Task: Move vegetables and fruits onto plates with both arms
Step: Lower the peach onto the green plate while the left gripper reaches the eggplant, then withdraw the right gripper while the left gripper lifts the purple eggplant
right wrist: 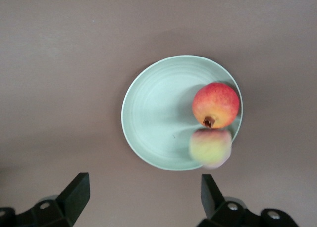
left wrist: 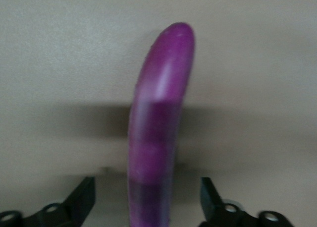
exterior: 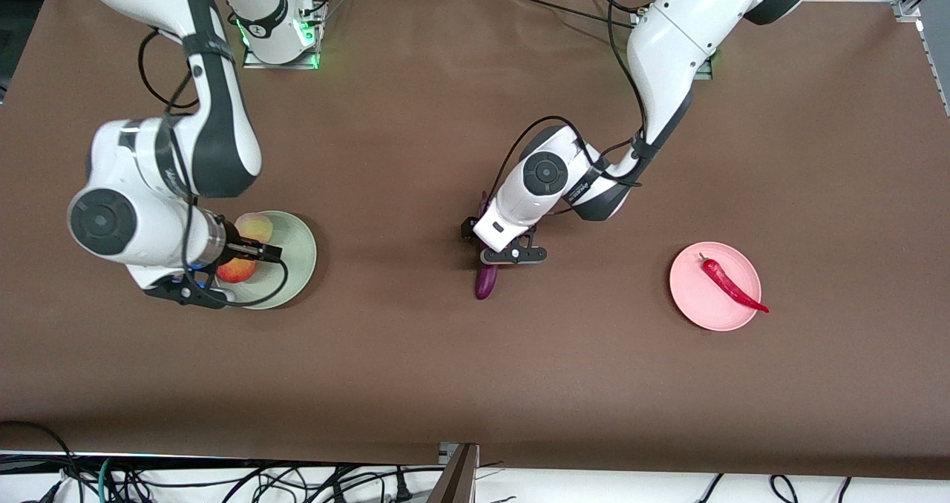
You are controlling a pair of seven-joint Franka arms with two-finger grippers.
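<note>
The purple eggplant [exterior: 485, 283] lies on the brown table near its middle. My left gripper [exterior: 510, 254] is low over it, open, with a finger on each side of the eggplant [left wrist: 157, 128] and apart from it. The red chili pepper [exterior: 731, 283] lies on the pink plate [exterior: 694, 295] toward the left arm's end. The red-orange pomegranate [exterior: 237, 269] and the peach [exterior: 257, 227] sit side by side in the pale green plate [exterior: 297, 254]. My right gripper [exterior: 194, 289] is open and empty, up in the air over the green plate [right wrist: 153, 113]. The pomegranate [right wrist: 216, 105] and the peach [right wrist: 210, 146] show in the right wrist view.
Black cables trail from both arms. The table's front edge has cables below it and a metal post [exterior: 459, 473].
</note>
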